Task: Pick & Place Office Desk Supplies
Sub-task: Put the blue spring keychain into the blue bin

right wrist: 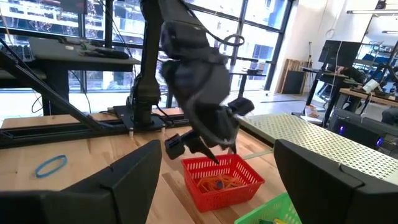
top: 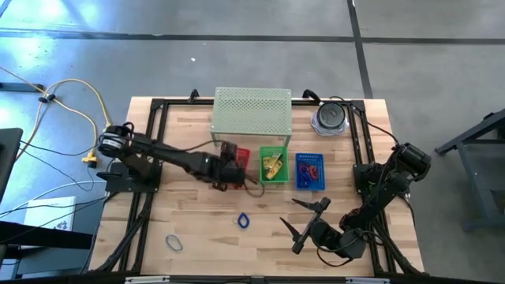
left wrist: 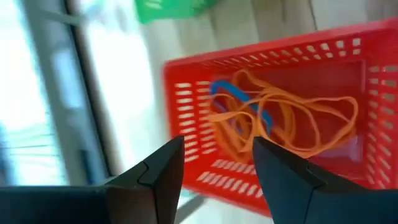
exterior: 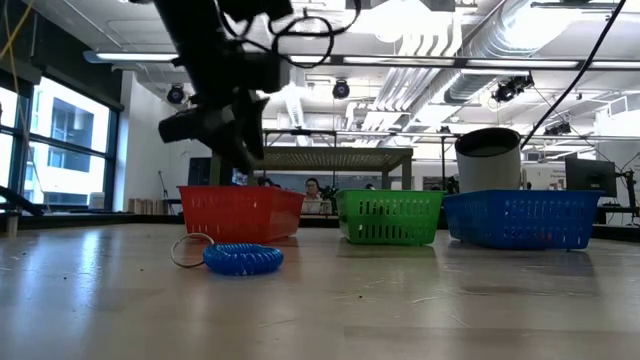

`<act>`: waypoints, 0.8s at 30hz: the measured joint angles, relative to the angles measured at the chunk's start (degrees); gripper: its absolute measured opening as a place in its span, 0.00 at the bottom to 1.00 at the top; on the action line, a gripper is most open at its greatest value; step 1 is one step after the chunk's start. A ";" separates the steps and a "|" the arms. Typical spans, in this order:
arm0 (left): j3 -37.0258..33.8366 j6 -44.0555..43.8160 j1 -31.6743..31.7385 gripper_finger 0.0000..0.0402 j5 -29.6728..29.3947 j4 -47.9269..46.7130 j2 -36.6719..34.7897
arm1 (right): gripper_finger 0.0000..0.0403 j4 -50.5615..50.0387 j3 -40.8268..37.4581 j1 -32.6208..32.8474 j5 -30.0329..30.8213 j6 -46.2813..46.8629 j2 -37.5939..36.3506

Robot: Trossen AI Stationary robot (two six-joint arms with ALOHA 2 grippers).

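My left gripper (top: 230, 170) (left wrist: 217, 146) is open and empty, hovering just above the red basket (top: 239, 158) (exterior: 240, 212). Orange rubber bands (left wrist: 283, 118) and a blue one (left wrist: 233, 93) lie on that basket's floor. Yellow boxes (top: 274, 166) lie in the green basket (exterior: 390, 216). A blue coiled loop (top: 243, 220) (exterior: 243, 258) and a pale loop (top: 173, 243) (exterior: 190, 248) lie flat on the table. My right gripper (top: 304, 219) (right wrist: 217, 149) waits wide open near the table's near edge, touching nothing.
A blue basket (top: 310, 170) (exterior: 520, 218) with small items stands right of the green one. A perforated green shelf (top: 252, 112) and a grey cylinder (top: 330, 117) stand at the far edge. Bare wood lies between the baskets and the near edge.
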 joint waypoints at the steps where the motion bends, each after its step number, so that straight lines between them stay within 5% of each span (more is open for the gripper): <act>1: 0.00 0.11 -1.32 0.45 -2.30 0.03 -0.17 | 0.75 0.00 0.00 0.00 0.00 0.00 0.00; 7: 1.17 -7.89 -13.22 0.45 -8.98 5.34 -0.90 | 0.75 -0.14 0.00 0.00 0.15 0.00 0.00; 15: 2.36 -18.90 -23.40 0.45 14.79 9.69 -1.24 | 0.75 -0.35 0.00 0.00 0.28 0.38 0.00; 24: 2.36 -39.59 -20.09 0.45 17.18 14.51 -1.02 | 0.75 -0.35 0.00 0.00 -1.07 2.34 0.00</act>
